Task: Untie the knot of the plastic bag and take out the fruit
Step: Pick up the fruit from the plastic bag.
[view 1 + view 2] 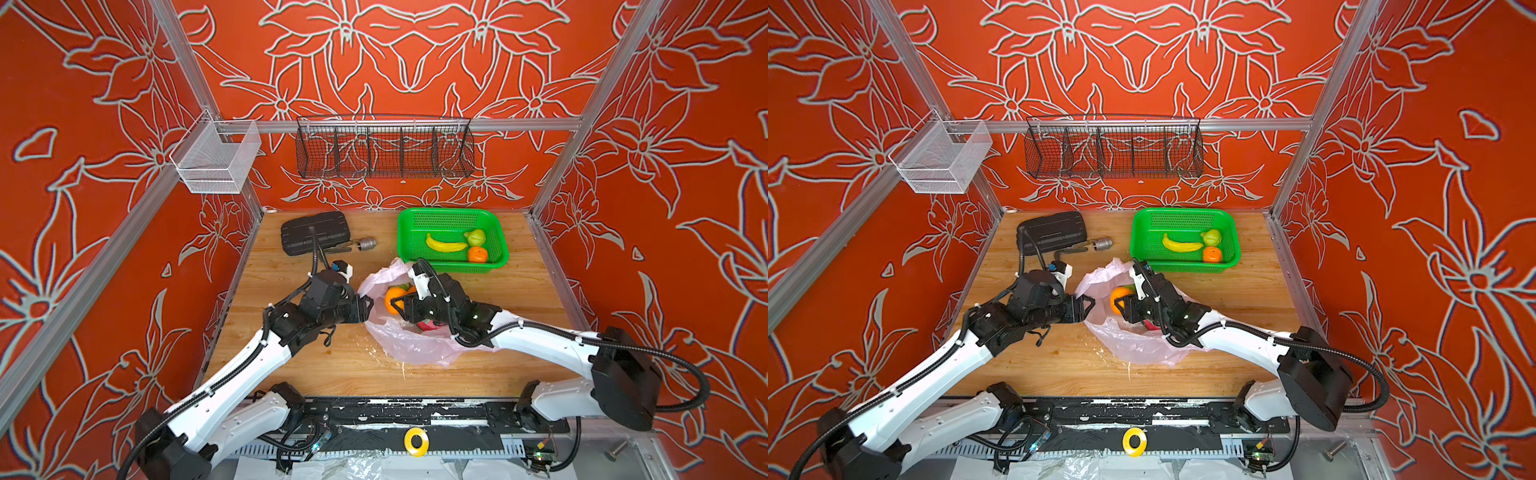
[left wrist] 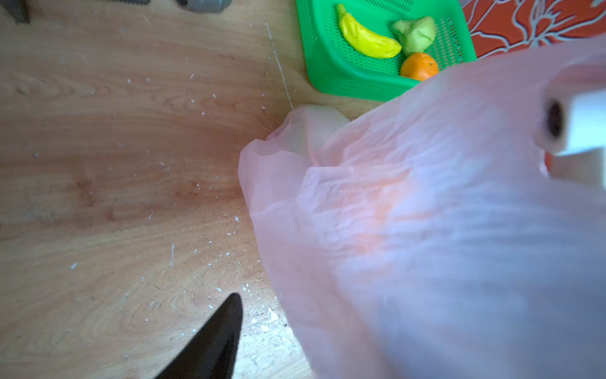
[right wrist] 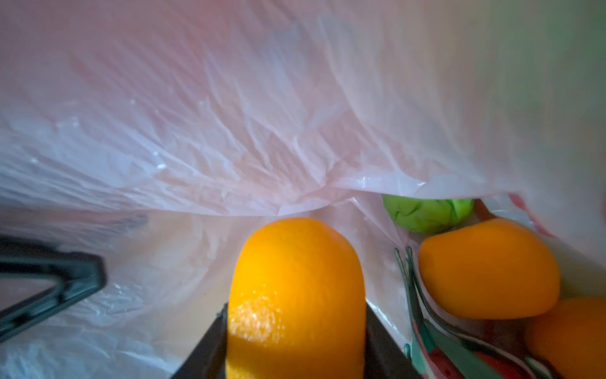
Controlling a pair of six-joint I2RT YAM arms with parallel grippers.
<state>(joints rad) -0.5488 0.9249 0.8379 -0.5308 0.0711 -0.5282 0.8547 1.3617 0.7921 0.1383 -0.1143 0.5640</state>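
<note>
The plastic bag [image 1: 415, 345] lies in the middle of the bench [image 1: 311, 353], just in front of the green basket's [image 1: 409, 245] front left corner. No knot shows, and the bag's mouth is open.

The right tool [image 1: 400, 308] is inside the bag. It is part closed, with 1 finger on each side of the held orange [image 3: 295, 279]. This orange is round, so it has no long side to line up. A fold of the bag hangs low over it. The basket sits past the bag, toward the far right corner of the bench. The right arm is the nearer 1 to it. I think the orange must come up out of the mouth first and then go over to the basket.

The left tool [image 1: 366, 306] is at the bag's left edge. Only 1 finger [image 2: 213, 344] shows up close, so I cannot tell how wide it is open or if it pinches the bag.

In the bag I count 5 fruits:
- 2 oranges, the held one and a second orange [image 3: 570, 338]
- 1 yellow-orange fruit [image 3: 488, 269]
- 1 green fruit [image 3: 426, 213]
- 1 dragon fruit [image 3: 439, 357]

In the basket I count 3:
- 1 banana [image 1: 445, 244]
- 1 pale green fruit [image 1: 476, 237]
- 1 basket orange [image 1: 478, 254]
</note>
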